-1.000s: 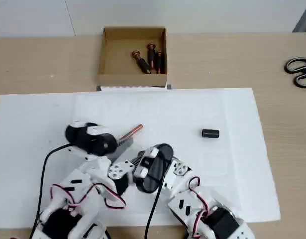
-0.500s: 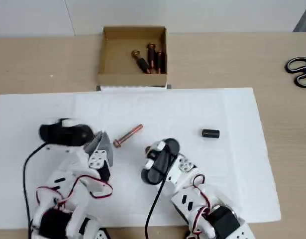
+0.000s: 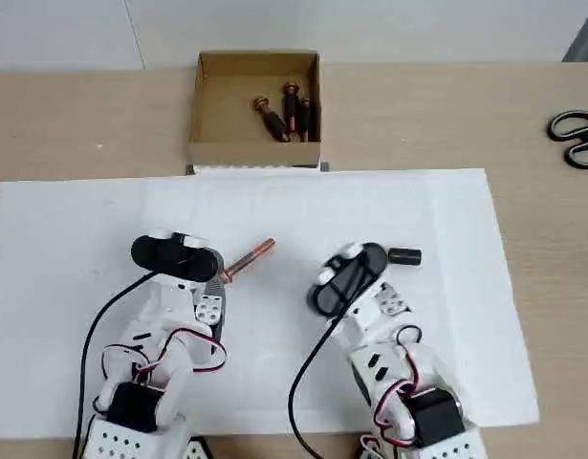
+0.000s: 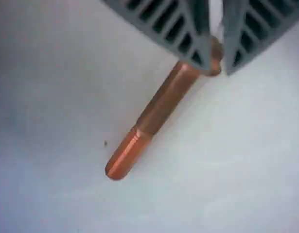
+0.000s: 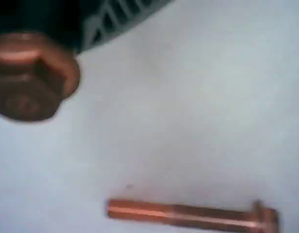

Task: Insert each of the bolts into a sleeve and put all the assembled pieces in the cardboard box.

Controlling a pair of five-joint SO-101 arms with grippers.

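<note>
**Left gripper returns to the loose bolt as right gripper draws up to the sleeve**

On the white sheet point(image 3: 74, 229) covering the front of the worktop point(image 3: 83, 115), the left gripper point(image 3: 220, 279) is back at the bolt point(image 3: 250, 259). Half a second ago it had swung out toward the sheet's left edge, and a second ago it stood at this same spot. Its jaws are drawn narrow with the bolt's head at their tips, seemingly pinching it. The shaft lies flat on the sheet left of centre, hardly shifted through the whole excursion.

At the worktop's back edge, the cardboard box point(image 3: 255, 151) holds three assembled pieces point(image 3: 286, 113), as it did a second ago.

The right gripper point(image 3: 339, 275) began close beside the left gripper near the sheet's middle and has travelled right and toward the back. It now stands just beside the sleeve point(image 3: 404, 256), which lies on its side right of the sheet's centre and has not moved. Its jaws hold a second bolt point(image 5: 27, 82) clear of the sheet, hex head toward the wrist camera.

The count in the box is unchanged, so the past second bought positioning rather than progress. Each gripper is now at a part, and the likely next step is mating a bolt with the lone sleeve before anything more goes into the box.
</note>
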